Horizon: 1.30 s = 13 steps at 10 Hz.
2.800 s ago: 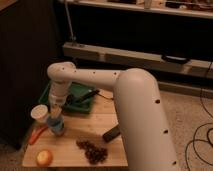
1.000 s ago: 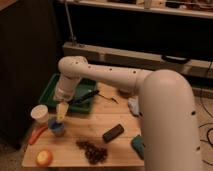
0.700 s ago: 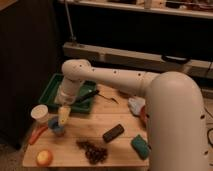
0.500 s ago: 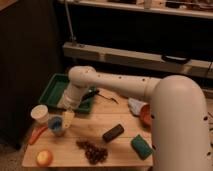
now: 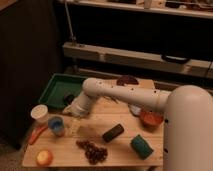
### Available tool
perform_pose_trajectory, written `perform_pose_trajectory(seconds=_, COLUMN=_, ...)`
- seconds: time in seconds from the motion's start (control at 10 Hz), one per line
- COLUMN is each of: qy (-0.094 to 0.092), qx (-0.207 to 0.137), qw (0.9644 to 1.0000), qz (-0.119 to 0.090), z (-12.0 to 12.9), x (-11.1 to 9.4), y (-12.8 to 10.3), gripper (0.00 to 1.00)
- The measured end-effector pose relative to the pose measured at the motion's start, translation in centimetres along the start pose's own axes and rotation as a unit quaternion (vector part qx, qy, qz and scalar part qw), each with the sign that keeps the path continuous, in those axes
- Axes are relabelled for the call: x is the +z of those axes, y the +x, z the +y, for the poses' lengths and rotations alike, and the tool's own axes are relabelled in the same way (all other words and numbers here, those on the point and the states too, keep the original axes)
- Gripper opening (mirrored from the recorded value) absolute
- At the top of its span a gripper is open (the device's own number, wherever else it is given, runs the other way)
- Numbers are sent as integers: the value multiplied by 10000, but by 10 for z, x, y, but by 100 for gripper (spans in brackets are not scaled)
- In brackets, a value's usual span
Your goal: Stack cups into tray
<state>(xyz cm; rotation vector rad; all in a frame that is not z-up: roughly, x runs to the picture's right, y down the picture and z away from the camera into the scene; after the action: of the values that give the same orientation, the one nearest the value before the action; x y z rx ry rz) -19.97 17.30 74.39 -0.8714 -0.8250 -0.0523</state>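
Claw [image 5: 75, 125] open, shifted right of blue cup [image 5: 56, 125]

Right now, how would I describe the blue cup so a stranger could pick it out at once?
Find the wooden table and go to the middle of its left side. The light blue cup stands there, just left of the robot's open tool and right of the white cup. It is the only blue thing.

dim warm light, soft blur, dark background
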Motion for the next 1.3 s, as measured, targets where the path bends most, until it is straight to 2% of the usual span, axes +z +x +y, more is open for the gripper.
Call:
perform_pose_trajectory(seconds=0.5, qy=-94, qx=69, qw=9999, qz=-90, z=-10, x=22, y=14, gripper=80)
perform_pose_trajectory(seconds=1.0, qy=-231, qx=-41, qw=9997, qz=-54, z=-21, x=44, y=2, gripper=80)
perform_pose_trajectory(seconds=1.3, qy=-260, qx=-237, qw=9993, qz=-129, z=-29, x=55, y=-1, gripper=80)
